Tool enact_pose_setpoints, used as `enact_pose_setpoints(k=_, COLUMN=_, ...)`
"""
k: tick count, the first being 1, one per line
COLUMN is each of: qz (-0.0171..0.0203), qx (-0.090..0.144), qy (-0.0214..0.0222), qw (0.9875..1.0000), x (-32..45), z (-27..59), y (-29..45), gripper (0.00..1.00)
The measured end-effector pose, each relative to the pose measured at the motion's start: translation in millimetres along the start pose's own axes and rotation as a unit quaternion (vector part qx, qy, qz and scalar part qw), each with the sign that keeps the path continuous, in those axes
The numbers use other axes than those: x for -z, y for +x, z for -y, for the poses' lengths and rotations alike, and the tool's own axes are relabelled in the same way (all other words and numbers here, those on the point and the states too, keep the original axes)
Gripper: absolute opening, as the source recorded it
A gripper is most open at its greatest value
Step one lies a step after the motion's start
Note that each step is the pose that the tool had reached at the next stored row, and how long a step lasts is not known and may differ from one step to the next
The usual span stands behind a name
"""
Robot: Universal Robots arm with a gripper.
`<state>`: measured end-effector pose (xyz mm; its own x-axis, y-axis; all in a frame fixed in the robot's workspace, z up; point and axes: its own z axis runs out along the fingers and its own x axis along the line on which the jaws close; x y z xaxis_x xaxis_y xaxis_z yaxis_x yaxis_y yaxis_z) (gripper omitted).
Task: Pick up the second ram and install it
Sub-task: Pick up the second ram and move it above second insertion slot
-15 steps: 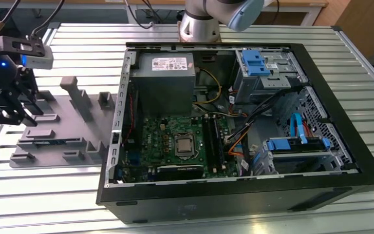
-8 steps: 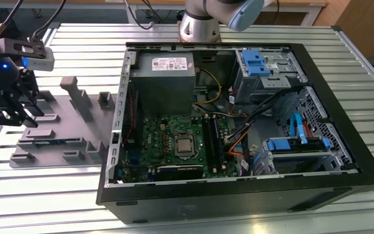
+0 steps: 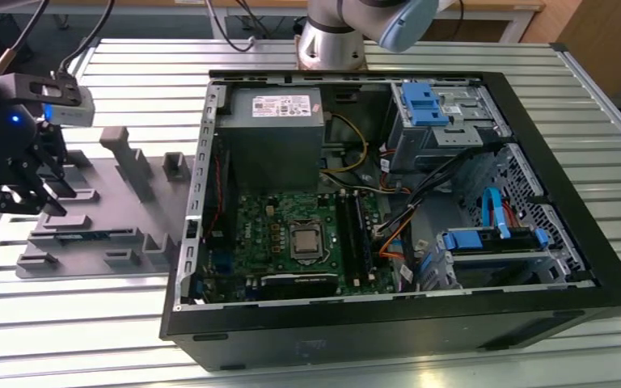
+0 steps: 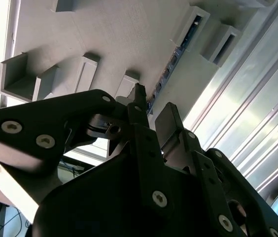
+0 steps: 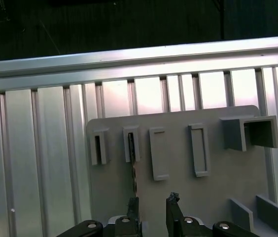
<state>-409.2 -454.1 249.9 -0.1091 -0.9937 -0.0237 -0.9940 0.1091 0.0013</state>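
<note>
Gripper: fingers parted with a narrow gap, and we see nothing held. Second ram: on edge in the grey fixture tray, just ahead of one fingertip.

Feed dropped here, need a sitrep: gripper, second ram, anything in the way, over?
Gripper open, over the grey holder tray. Second ram on edge in its tray slot, not gripped. Nothing seen between them.

Mostly hidden, partly cropped.
Second ram sunk edge-on in gray holder slot, chips partly seen, label unseen; gripper clipped at exterior view's left edge.
</note>
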Motion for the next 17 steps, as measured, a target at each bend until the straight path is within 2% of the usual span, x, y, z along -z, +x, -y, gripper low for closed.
enact_pose_setpoints(k=8, qz=-0.0005, qx=0.000, qy=-0.0024, qw=1.0000, x=-6.8, z=0.1, y=0.7, gripper=0.36)
enact_pose_setpoints(k=17, qz=-0.0005, qx=0.002, qy=-0.0026, qw=1.0000, x=-7.0, z=0.1, y=0.7, gripper=0.36)
